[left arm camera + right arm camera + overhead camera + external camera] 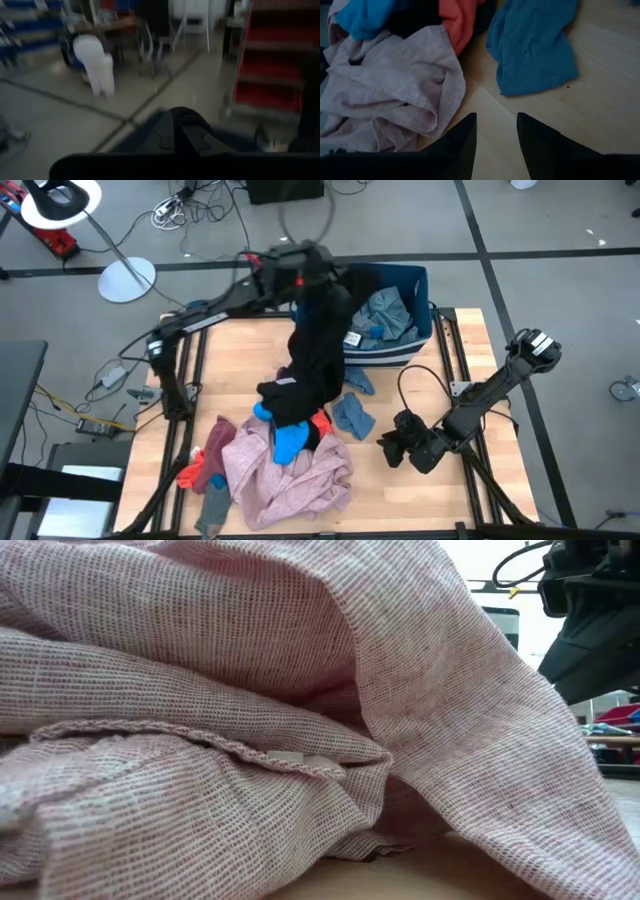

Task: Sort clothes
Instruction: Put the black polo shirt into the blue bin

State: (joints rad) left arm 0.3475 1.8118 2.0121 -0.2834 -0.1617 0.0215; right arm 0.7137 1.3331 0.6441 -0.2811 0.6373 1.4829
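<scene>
left tool [300, 275] pinching black garment [315, 350] above bin [425, 280]; right tool [495, 132] spread; white tag [352, 338] unreadable.

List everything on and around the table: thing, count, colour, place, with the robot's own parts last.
black garment: 1, black, hanging from the left gripper, its lower end on the pile at table centre
pink garment: 1, pale pink, near edge of the table, filling the low view
bright blue garment: 1, bright blue, on the pile beside the pink one
red-orange garment: 1, red-orange, under the black one's lower end
blue socks: 2, blue, on the wood, one flat in front of the right gripper, one by the bin
bin: 1, dark blue with white stripes, far edge of the table, teal-grey clothes inside
table: 1, light wood
left gripper: shut on the black garment, raised beside the bin
right gripper: open, empty, low over the table
</scene>
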